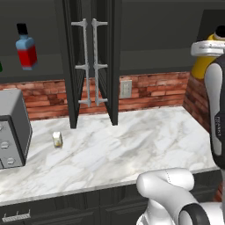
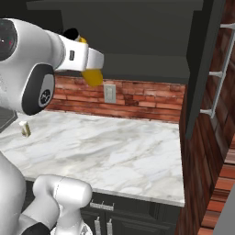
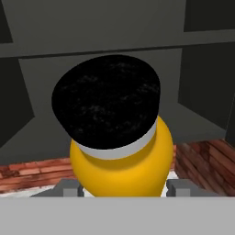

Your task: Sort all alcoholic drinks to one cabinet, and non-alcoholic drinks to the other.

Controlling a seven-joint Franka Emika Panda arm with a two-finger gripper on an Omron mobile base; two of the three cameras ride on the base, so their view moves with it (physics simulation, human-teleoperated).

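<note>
The yellow-orange bottle [image 3: 121, 160], with its black cap [image 3: 106, 105] pointing toward the hand camera, sits clamped in the end effector [image 3: 123, 188], whose two fingertips [image 3: 69, 187] press its body from either side; it is carried high above the surface [image 1: 127, 140], in front of the open dark cabinet [image 3: 114, 69] whose shelf lies just ahead of and slightly below the bottle. In the right base view the bottle [image 2: 92, 73] juts past the end effector toward the brick wall, tilted rather than upright. Far off to the end effector's side, in the other cabinet, stands the blue-and-red bottle [image 1: 26, 48], which suggests that this nearer cabinet is the one for non-alcoholic drinks. Well below and away from the end effector, the small cream container [image 1: 57, 139] waits on the surface. To do this placement well, the arm should probably bring the bottle closer to upright before going in, clear the shelf lip and the open door [image 2: 199, 69], and lower it until the base rests flat on the shelf before the fingers part; releasing it while tilted would risk a topple or a roll off the edge. Setting it deep enough would leave room beside it for the cream container.
</note>
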